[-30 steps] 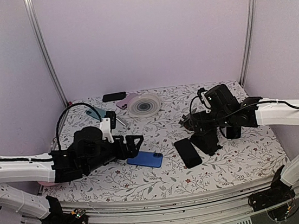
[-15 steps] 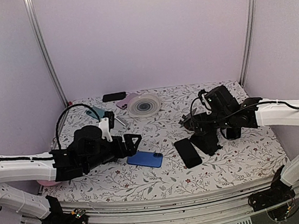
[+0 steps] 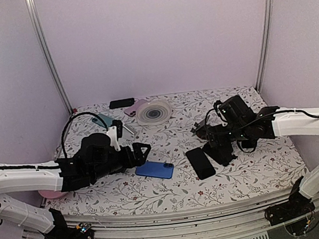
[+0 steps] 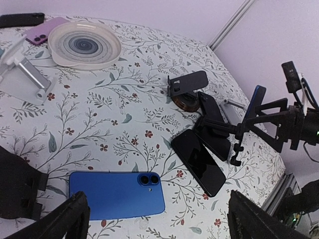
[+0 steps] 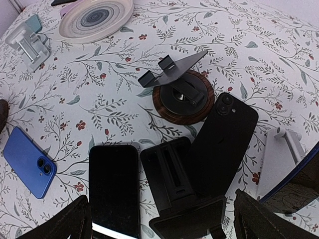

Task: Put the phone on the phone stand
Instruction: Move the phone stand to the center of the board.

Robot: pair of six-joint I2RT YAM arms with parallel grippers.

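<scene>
The left arm is showing smooth white tubular shells running into a bulky matte-black wrist housing, with a thin black cable looping above it. The right arm is wearing the same white links and a black wrist block, with a black wire running along its top. Angular black jaws are ending each arm. Black base mounts are sitting at the near edge.

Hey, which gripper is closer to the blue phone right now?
Left. The left gripper sits open right at the blue phone's left end; the right gripper, also open, is well off to the phone's right, past the black phone.
</scene>
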